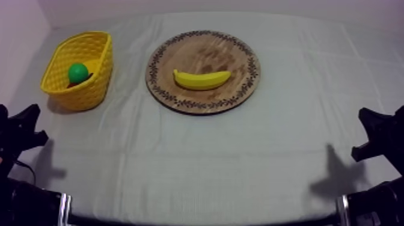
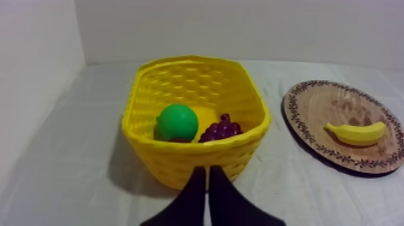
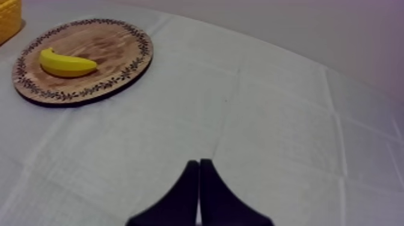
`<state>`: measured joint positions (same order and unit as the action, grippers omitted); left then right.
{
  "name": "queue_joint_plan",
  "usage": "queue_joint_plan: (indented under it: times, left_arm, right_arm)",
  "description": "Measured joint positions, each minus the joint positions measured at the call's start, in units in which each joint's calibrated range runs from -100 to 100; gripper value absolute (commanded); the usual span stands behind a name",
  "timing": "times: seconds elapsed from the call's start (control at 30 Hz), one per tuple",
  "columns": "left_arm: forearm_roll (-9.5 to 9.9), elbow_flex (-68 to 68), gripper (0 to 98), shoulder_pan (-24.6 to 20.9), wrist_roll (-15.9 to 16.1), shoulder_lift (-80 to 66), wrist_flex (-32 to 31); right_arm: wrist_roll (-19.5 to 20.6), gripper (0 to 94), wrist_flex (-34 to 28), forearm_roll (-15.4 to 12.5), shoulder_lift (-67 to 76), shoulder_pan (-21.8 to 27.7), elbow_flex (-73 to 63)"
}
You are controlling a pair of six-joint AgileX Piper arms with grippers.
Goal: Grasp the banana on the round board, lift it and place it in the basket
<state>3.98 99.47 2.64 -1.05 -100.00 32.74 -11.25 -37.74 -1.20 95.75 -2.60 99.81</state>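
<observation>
Yellow banana (image 1: 202, 79) is lying on the board (image 1: 240, 54), basket (image 1: 96, 90) to the board's left. The left gripper (image 2: 207, 170) and right gripper (image 3: 199, 162) are sitting narrow, empty. I think the curved skin may be slipping from a pinch.

A grey-white cloth (image 1: 228, 156) lies spread out, marked by faint fold lines. A plain pale wall (image 2: 240, 30) rises behind it and another at the left. The light is soft and dim.
</observation>
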Motion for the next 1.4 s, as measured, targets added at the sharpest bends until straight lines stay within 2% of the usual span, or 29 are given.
queue_joint_plan:
  times: [0.17, 0.67, 0.83, 0.97, 1.07, 1.17, 1.4]
  left_arm:
    - [-1.65, 0.4, 0.0, 0.0, 0.5, 0.0, 0.9]
    - [-1.54, -0.3, 0.0, 0.0, 0.6, 0.1, 1.3]
    - [-0.72, -1.9, 0.0, -0.3, 0.2, 1.8, 2.4]
    - [-0.67, -5.6, 0.0, -0.4, -0.5, 5.4, 2.4]
    - [-1.59, -9.6, 0.0, -0.4, -0.7, 9.2, 2.0]
    - [-2.32, -15.0, 0.0, -0.4, -0.8, 14.3, 1.8]
    - [-2.63, -29.5, 0.0, -0.5, -0.7, 27.5, 2.5]
  right_arm:
    - [0.0, 0.3, 0.0, 0.0, 0.0, 0.0, 0.0]
    - [0.0, 0.3, 0.0, 0.0, 0.0, 0.0, 0.0]
    - [0.0, 0.3, 0.0, 0.0, 0.0, 0.0, 0.0]
    - [0.0, 0.3, 0.0, 0.0, 0.0, 0.0, 0.0]
    - [0.0, 0.3, 0.0, 0.0, 0.0, 0.0, 0.0]
    - [0.0, 0.3, 0.0, 0.0, 0.0, 0.0, 0.0]
    - [0.0, 0.3, 0.0, 0.0, 0.0, 0.0, 0.0]
